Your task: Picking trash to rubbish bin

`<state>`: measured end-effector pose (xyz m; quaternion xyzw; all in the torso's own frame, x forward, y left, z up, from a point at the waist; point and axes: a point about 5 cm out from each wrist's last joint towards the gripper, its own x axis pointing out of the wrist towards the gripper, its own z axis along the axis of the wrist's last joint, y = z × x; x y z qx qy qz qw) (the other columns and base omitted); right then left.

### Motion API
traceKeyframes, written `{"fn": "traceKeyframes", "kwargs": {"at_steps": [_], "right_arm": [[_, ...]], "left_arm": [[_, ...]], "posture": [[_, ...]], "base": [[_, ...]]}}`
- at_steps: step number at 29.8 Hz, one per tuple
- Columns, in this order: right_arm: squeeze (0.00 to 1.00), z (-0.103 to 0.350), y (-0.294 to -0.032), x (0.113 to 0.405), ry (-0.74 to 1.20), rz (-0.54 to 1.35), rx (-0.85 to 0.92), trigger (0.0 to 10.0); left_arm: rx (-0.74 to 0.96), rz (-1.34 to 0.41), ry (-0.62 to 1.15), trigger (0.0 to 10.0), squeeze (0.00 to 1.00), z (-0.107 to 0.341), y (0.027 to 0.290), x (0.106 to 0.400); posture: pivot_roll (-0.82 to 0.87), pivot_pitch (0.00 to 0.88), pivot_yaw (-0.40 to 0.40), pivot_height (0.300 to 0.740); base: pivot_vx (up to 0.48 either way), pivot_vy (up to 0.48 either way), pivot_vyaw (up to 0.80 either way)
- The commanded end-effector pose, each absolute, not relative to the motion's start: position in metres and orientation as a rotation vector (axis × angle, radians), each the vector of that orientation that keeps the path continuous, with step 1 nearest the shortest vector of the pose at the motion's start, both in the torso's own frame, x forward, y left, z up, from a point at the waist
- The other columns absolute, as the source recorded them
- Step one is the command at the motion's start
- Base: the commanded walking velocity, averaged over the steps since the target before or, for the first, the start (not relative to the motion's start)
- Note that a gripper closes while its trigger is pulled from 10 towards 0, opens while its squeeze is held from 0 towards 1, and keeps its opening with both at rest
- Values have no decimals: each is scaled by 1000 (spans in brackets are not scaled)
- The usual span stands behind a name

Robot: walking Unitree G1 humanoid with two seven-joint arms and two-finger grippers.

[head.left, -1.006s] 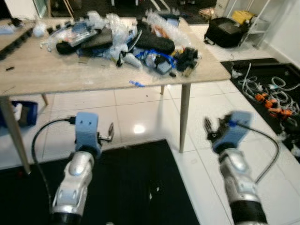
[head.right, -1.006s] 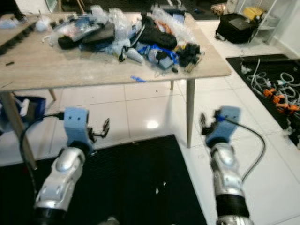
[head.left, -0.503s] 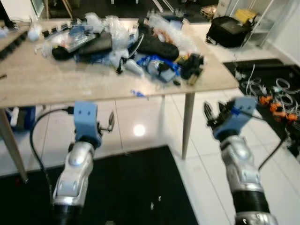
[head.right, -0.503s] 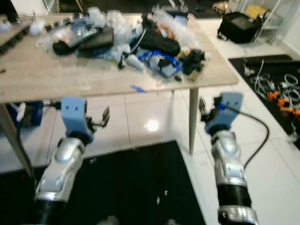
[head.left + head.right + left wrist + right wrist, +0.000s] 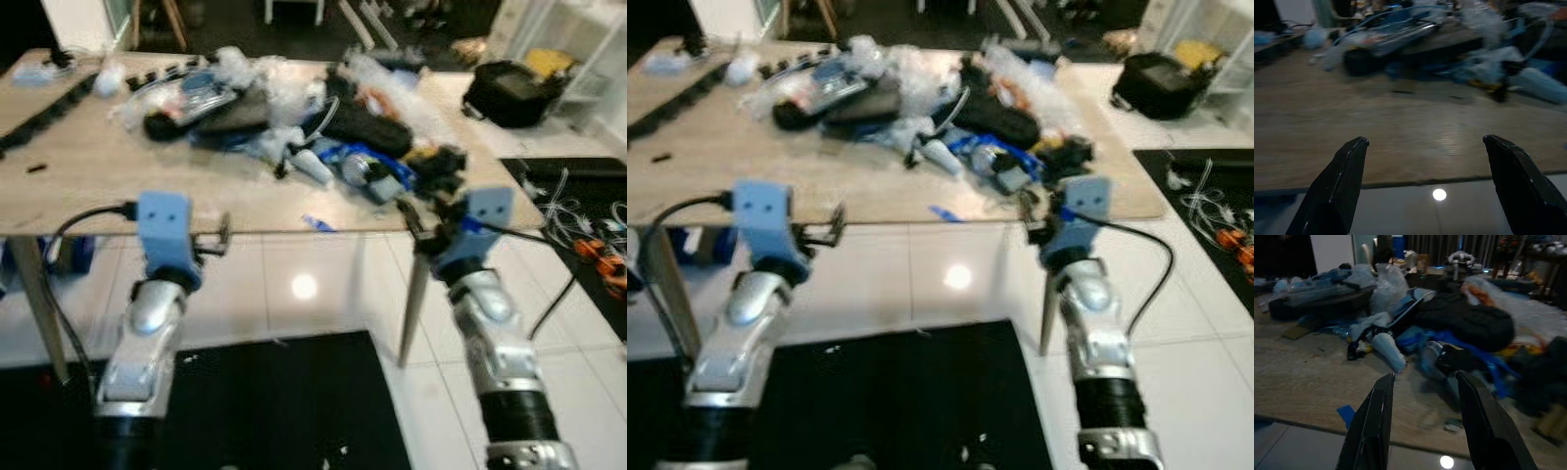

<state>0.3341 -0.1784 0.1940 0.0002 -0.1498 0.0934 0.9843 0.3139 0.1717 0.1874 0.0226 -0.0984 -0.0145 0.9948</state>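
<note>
Trash in a tangled heap (image 5: 294,117) of clear plastic wrap, black bags and blue scraps lies across the far half of the pale wooden worktop (image 5: 108,186), but reaches close to the near edge at its right end. From the head, a black mat (image 5: 284,401) covers the white tiled floor (image 5: 313,284) below, a black bag (image 5: 514,93) sits on the floor off to the right, and loose cables (image 5: 598,220) lie on another dark mat there. The right wrist view brings out a black bundle (image 5: 1469,323), a crumpled clear bag (image 5: 1388,291) and a small blue scrap (image 5: 1347,413) lying alone near the worktop's edge; the left wrist view looks over bare wood toward a long black item wrapped in plastic (image 5: 1386,44). A slim wooden leg (image 5: 411,304) stands just behind the right arm.

Both arms are raised at the near edge. The left pincer (image 5: 217,235) is spread wide, holding nothing, its fingers (image 5: 1342,181) framing the worktop edge. The right pincer (image 5: 416,220) is parted more narrowly, empty, and points at the heap.
</note>
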Motion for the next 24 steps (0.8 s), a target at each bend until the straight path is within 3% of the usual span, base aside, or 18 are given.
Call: {"fn": "traceKeyframes", "kwargs": {"at_steps": [1, 6, 15, 21, 24], "right_arm": [[0, 187, -188, 330, -272, 155, -8, 10000], [0, 184, -201, 330, -244, 58, -152, 10000], [0, 192, -215, 331, -262, -22, -154, 10000], [0, 191, -212, 331, -241, -9, -127, 10000], [0, 191, -207, 330, -256, 6, -149, 10000]], "left_arm": [[36, -59, -182, 10000, 0, 184, 164, 312], [25, -99, -169, 10000, 0, 183, 155, 307], [28, -125, -166, 10000, 0, 183, 151, 306], [32, -139, -163, 10000, 0, 182, 148, 306], [33, -139, -162, 10000, 0, 183, 148, 305]], "posture": [[-14, 134, -57, 740], [-15, 140, -56, 740], [-19, 142, -56, 740], [-16, 142, -57, 740], [-16, 142, -57, 740]], "base": [[311, 0, 0], [309, 0, 0], [309, 0, 0], [309, 0, -793], [304, 0, 0]]}}
